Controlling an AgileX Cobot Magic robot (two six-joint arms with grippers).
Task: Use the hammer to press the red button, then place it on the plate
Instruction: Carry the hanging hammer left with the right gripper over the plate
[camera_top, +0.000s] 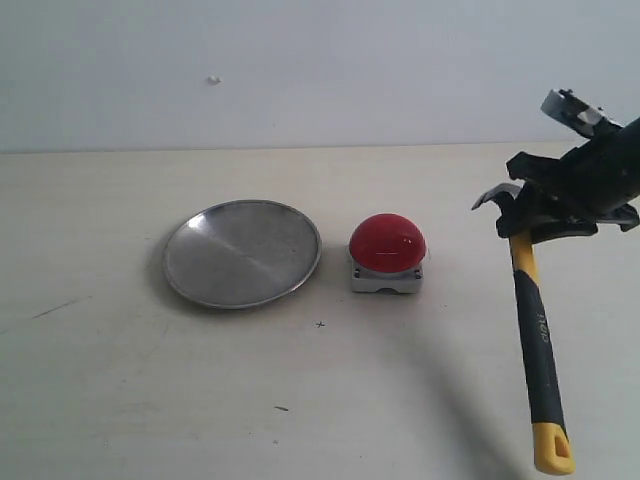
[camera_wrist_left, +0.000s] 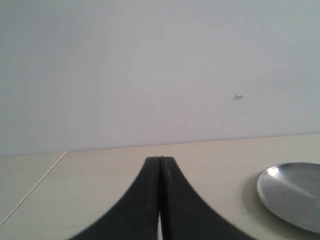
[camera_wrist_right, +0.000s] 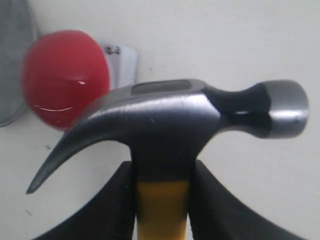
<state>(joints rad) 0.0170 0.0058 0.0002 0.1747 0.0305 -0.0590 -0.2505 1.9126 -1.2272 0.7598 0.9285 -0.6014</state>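
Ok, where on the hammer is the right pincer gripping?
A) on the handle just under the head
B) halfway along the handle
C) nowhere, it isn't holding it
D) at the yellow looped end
A: the right pincer is closed on the hammer at the top of its handle, right under the head, with the yellow end left free.

There is one hammer (camera_top: 538, 345), one red button (camera_top: 387, 243) and one plate (camera_top: 240, 255).
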